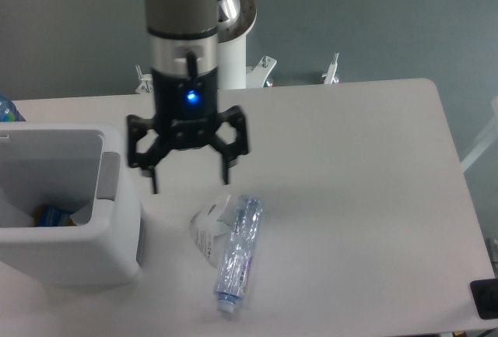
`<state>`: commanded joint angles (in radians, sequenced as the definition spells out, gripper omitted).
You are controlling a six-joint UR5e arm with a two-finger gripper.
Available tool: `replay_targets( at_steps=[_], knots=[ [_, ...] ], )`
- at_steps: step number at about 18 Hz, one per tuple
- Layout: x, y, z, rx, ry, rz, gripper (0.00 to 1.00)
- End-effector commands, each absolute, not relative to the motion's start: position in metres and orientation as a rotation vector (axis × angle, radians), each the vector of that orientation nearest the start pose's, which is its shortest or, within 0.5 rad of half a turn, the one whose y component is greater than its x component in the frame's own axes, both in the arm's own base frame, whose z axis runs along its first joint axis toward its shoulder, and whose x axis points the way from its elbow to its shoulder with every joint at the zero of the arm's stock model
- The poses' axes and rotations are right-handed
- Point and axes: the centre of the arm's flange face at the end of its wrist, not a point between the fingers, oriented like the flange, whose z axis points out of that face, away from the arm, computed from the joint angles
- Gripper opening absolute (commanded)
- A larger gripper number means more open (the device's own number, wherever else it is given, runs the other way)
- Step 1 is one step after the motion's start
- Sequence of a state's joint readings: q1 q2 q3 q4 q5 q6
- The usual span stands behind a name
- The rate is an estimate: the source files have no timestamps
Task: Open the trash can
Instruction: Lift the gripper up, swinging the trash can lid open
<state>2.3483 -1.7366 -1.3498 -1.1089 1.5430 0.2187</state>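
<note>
The trash can [70, 251] is a large boxy white bin at the table's left edge. Its top stands open and I can see into it, where a blue and yellow item [53, 215] lies. A grey tab [109, 175] sits on its right rim. The lid itself is hard to make out; only a white sliver shows at the far left. My gripper [191, 181] is open and empty, pointing down, just right of the bin's rim and above the table.
A crushed clear plastic bottle [237, 255] lies on the table below the gripper, with a loose white label [207, 232] beside it. The arm's white base [237, 26] stands behind the table. A black object [484, 298] sits at the front right corner.
</note>
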Motion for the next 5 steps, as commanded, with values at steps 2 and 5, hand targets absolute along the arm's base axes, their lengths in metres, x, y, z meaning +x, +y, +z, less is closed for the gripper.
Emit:
replay_targets(
  at_steps=[2,5],
  knots=[
    [-0.334,0.506,0.559,-2.675,-0.587,0.338,1.0],
    [-0.353,0.471,0.558,-2.793,-0.435,0.345,1.0]
  ],
)
